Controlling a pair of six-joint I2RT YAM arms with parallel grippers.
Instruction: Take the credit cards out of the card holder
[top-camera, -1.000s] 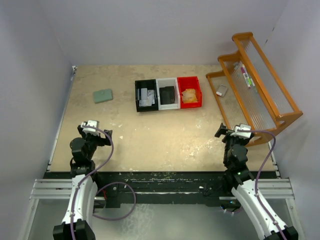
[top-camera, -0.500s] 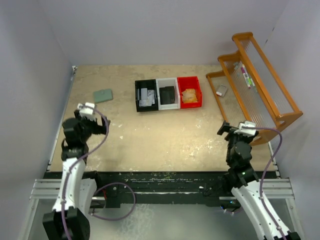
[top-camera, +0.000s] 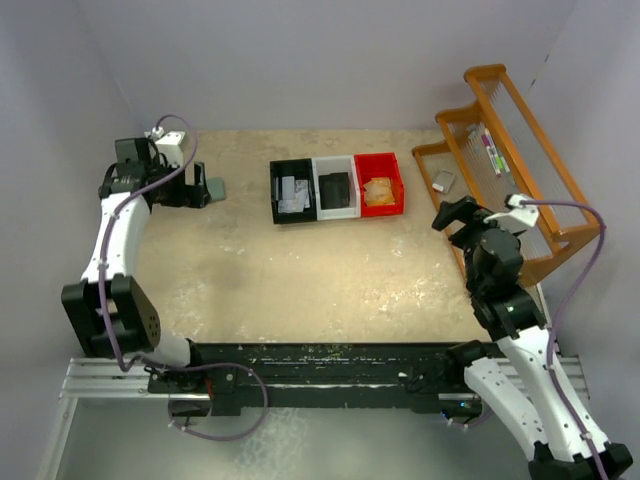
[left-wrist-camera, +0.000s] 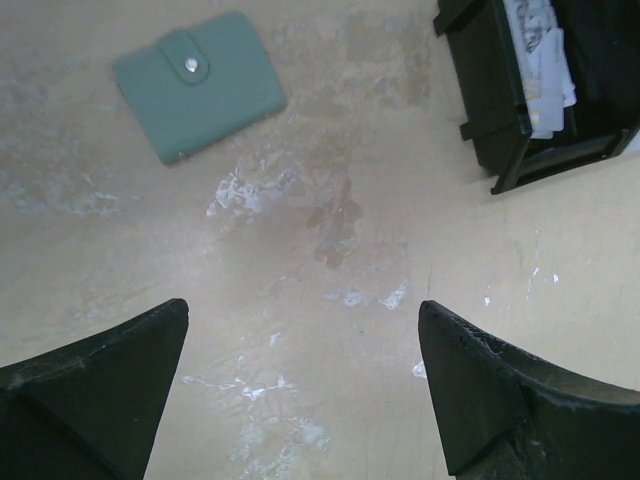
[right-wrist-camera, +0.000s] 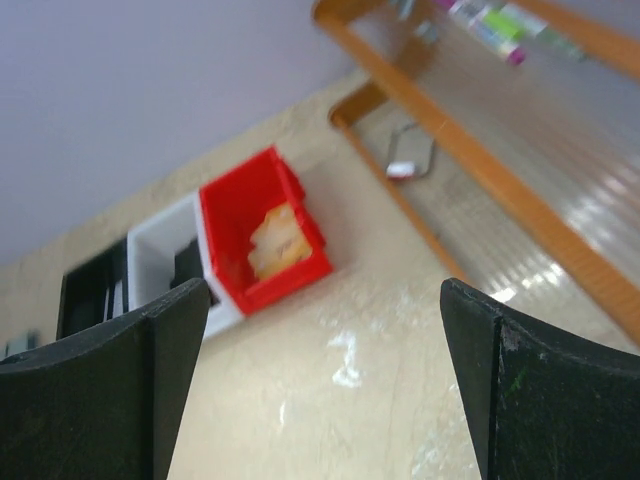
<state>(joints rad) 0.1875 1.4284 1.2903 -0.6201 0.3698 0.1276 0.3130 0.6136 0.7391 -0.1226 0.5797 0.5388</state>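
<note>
The card holder (left-wrist-camera: 198, 85) is a pale teal wallet, folded shut with its snap closed, lying flat on the table at the far left. In the top view only its right edge (top-camera: 217, 188) shows beside my left gripper (top-camera: 197, 186). That gripper hovers just in front of the wallet with its jaws wide open and empty (left-wrist-camera: 302, 310). No credit cards show; the wallet's inside is hidden. My right gripper (top-camera: 455, 213) is open and empty (right-wrist-camera: 325, 290), raised over the right side of the table, facing the red bin (right-wrist-camera: 265, 240).
Black (top-camera: 292, 190), white (top-camera: 335, 188) and red (top-camera: 380, 183) bins stand in a row at the back middle; the black one (left-wrist-camera: 520, 90) holds pale sheets, the red one something tan-orange. An orange wooden rack (top-camera: 510, 170) stands along the right wall.
My left arm has swung from near its base toward the back of the table, near the wallet. My right arm has risen and moved toward the rack. Both grippers stay open.
</note>
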